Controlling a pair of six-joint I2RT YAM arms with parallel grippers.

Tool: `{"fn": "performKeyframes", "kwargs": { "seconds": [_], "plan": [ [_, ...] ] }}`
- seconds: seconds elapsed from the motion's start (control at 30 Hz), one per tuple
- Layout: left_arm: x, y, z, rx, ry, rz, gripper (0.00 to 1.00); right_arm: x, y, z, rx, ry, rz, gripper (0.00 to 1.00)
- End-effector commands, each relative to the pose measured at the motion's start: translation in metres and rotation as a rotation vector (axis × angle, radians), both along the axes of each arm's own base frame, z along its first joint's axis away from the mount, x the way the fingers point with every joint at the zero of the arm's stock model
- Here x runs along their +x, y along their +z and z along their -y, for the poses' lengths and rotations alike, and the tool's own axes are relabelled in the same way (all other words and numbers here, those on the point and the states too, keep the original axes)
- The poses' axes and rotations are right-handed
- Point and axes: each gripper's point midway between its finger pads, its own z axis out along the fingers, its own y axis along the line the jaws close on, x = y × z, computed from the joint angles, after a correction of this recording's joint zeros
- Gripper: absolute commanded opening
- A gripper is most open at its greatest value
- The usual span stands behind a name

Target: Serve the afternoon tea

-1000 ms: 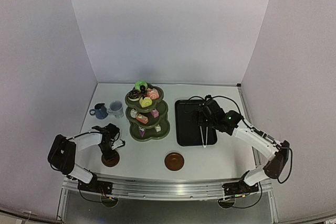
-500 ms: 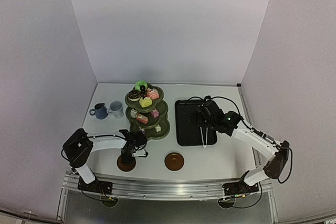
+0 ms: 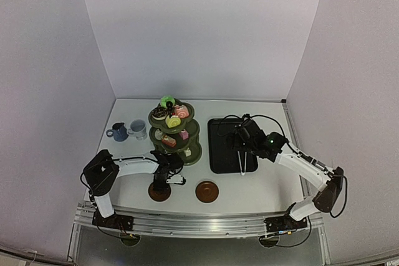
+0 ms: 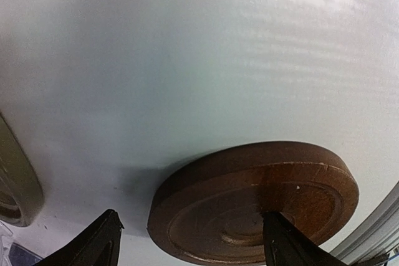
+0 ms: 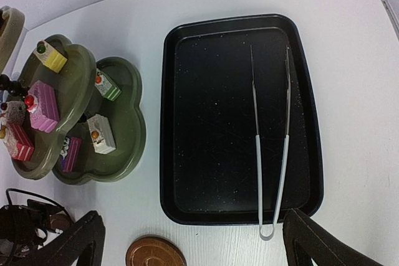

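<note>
My left gripper (image 3: 164, 180) (image 4: 190, 236) is open and low at the front of the table. One finger (image 4: 283, 244) rests inside a round brown saucer (image 3: 159, 192) (image 4: 249, 179); the other finger (image 4: 103, 241) stands just clear of its rim. A second saucer (image 3: 207, 191) (image 5: 154, 253) lies to the right. Behind stands the olive-green three-tier stand (image 3: 174, 132) (image 5: 118, 123), loaded with small cakes and a green doughnut (image 3: 167, 101). The dark-blue cup (image 3: 117, 132) and white cup (image 3: 138, 129) sit at the back left. My right gripper (image 3: 241, 138) (image 5: 193, 232) hovers open and empty above the tray.
A black rectangular tray (image 3: 223, 147) (image 5: 212, 123) lies right of the stand, with metal tongs (image 3: 243, 157) (image 5: 271, 154) along its right side. White walls close in the back and both sides. The table's metal front rail (image 4: 374, 235) runs close by the left saucer.
My left gripper has moved rightward along the front of the table, and the brown saucer has come with it, closer to the second saucer. The right arm has hardly moved.
</note>
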Motion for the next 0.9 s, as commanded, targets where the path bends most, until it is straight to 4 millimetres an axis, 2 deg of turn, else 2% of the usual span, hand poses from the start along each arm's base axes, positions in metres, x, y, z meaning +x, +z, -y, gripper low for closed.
{"fn": "performKeyframes", "kwargs": {
  "seconds": [0.0,0.2,0.4,0.5,0.73,0.87],
  "plan": [
    [0.033,-0.021,0.064,-0.22,-0.006,0.116,0.78,0.0,0.015,-0.003,0.037,-0.005,0.035,0.97],
    [0.034,-0.03,0.053,-0.184,-0.022,0.139,0.79,-0.004,0.016,0.001,0.045,-0.016,0.037,0.97],
    [0.06,-0.022,0.062,-0.198,0.014,0.232,0.79,-0.006,0.016,0.0,0.049,-0.012,0.034,0.97],
    [0.067,-0.019,0.064,-0.203,0.019,0.249,0.79,-0.007,0.017,-0.001,0.053,-0.009,0.035,0.97],
    [0.055,-0.022,0.052,-0.199,0.017,0.215,0.8,-0.011,0.018,-0.001,0.055,-0.009,0.038,0.98],
    [0.046,-0.009,0.053,-0.235,0.016,0.182,0.81,-0.01,0.015,-0.002,0.051,-0.008,0.035,0.97]
  ]
}}
